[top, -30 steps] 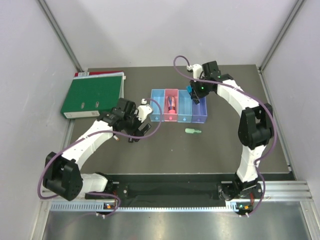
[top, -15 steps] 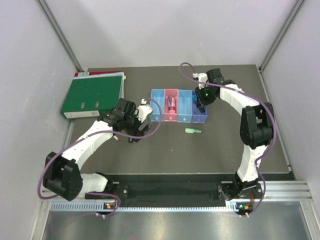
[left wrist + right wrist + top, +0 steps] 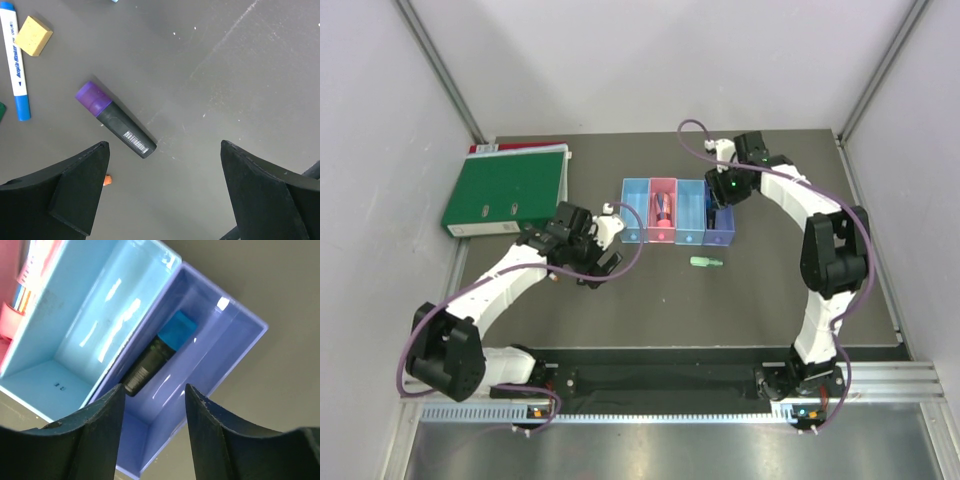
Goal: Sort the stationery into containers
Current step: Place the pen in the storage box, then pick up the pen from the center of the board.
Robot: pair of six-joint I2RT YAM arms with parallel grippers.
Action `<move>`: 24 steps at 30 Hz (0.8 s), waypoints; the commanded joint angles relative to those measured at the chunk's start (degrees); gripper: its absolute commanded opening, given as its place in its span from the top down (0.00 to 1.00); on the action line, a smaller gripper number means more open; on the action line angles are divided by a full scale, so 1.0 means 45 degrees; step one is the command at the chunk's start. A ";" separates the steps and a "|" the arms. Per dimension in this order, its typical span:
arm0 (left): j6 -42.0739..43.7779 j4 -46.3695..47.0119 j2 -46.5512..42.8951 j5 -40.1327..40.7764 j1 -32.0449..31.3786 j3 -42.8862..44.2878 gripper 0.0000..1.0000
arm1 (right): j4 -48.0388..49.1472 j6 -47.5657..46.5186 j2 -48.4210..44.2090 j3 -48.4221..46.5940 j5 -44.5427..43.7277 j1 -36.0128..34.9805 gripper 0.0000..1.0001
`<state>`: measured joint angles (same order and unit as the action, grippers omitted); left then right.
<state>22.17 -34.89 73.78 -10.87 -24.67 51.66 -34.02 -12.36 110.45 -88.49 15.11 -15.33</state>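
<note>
1. The left gripper (image 3: 164,145) hangs low over the table (image 3: 250,75) with its jaws spread as wide as they go and nothing between them.
2. Just ahead of its left finger lies a purple-capped marker (image 3: 115,120), flat on the table and slanted across the jaws' line. It is closer to the left finger than to the right one and touches neither.
3. That marker looks light, stiff and smooth. It would likely roll or skid if nudged from one side, so the black barrel near the barcode seems the best place to take hold, with the jaws squared across it.
4. Farther out on the left lie a white pen (image 3: 14,60) with a blue end and a yellow block (image 3: 34,35), both loose and well apart from the fingers.
5. The right gripper (image 3: 155,387) hovers over the purple bin (image 3: 227,360), jaws partly apart and holding nothing.
6. A blue-capped marker (image 3: 155,357) rests in that bin, leaning along the wall shared with the light blue bin (image 3: 75,340), which looks bare. It lies below the fingers and clear of them.
7. In the overhead view a green marker (image 3: 706,262) sits on the table just in front of the bins, unsorted, and the pink bin (image 3: 663,237) already holds items.
</note>
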 commanded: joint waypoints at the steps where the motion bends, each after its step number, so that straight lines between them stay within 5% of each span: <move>1: -0.0142 0.0879 0.0128 -0.0162 0.0052 -0.0405 0.04 | 0.0217 -0.0495 -0.1127 -0.1251 0.0176 -0.0303 0.49; 20: -0.2271 0.2657 0.3466 0.0580 0.1614 0.0237 0.11 | 0.0021 -0.1277 -0.2924 -0.2192 0.0098 -0.0675 0.47; 24: -0.2486 0.2559 0.4248 0.0541 0.1712 0.0551 0.23 | 0.0060 -0.1160 -0.3158 -0.2231 0.0040 -0.0675 0.46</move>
<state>12.99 -25.58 90.59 -8.86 -17.32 51.11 -34.30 -17.08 100.18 -96.49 15.09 -17.65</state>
